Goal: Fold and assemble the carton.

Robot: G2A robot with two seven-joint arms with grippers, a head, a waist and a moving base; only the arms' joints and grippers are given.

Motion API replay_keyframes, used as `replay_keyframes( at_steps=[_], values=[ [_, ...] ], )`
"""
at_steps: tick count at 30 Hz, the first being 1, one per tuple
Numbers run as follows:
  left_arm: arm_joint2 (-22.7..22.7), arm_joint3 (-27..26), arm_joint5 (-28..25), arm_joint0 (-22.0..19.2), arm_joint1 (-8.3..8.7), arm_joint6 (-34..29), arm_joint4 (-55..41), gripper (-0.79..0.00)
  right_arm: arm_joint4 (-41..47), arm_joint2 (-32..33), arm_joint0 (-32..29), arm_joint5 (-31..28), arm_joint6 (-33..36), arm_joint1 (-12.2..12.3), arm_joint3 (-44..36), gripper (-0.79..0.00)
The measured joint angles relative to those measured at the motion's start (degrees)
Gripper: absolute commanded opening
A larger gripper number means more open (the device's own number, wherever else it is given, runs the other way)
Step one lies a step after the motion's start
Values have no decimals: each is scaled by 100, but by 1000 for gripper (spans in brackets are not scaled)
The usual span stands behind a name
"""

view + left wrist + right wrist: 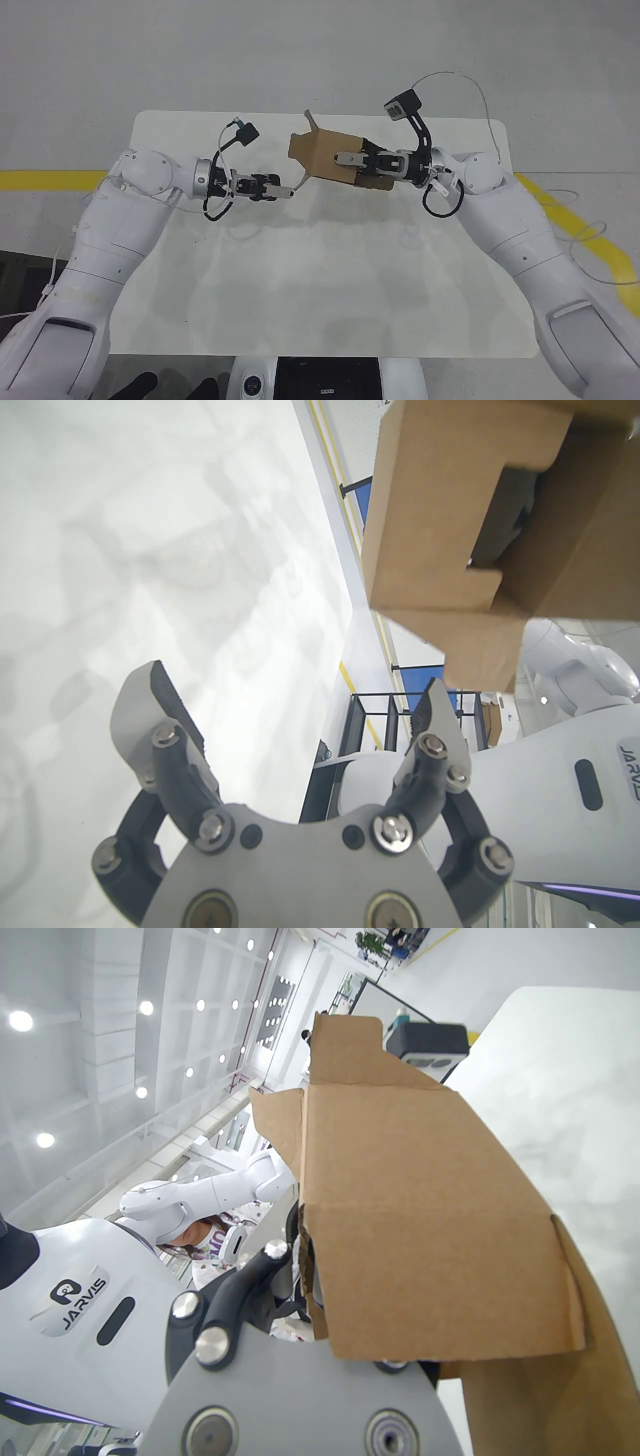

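Right gripper (345, 160) holds the carton (320, 150) (left gripper (296, 680), jaws apart, nearby).

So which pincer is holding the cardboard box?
The right pincer: it is clamped on the carton. The left pincer is open just beside the carton, gripping nothing.

White table (330, 290), rounded corners, glossy top
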Motion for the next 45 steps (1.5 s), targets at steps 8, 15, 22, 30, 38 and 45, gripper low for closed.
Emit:
replay_keyframes(
  at_steps=[8,15,22,30,38,45],
  values=[
    [2,-401,68,185,30,-72,6,0,-109,68,-44,-170,-171,-23,146,-785],
    [-142,-462,148,191,62,28,-73,0,-283,-3,11,-71,-72,-86,222,-785],
    [-286,-335,183,93,88,47,-155,0,-270,-73,17,144,144,-127,113,-785],
    [-277,-483,84,117,94,-31,-172,0,-342,5,36,7,6,-142,253,-785],
    [-344,-624,68,322,148,-29,-36,0,-551,242,-18,-332,-408,-153,486,-785],
    [-204,-722,119,298,119,145,177,0,-723,221,-10,-211,-429,-225,263,-785]
  ],
)
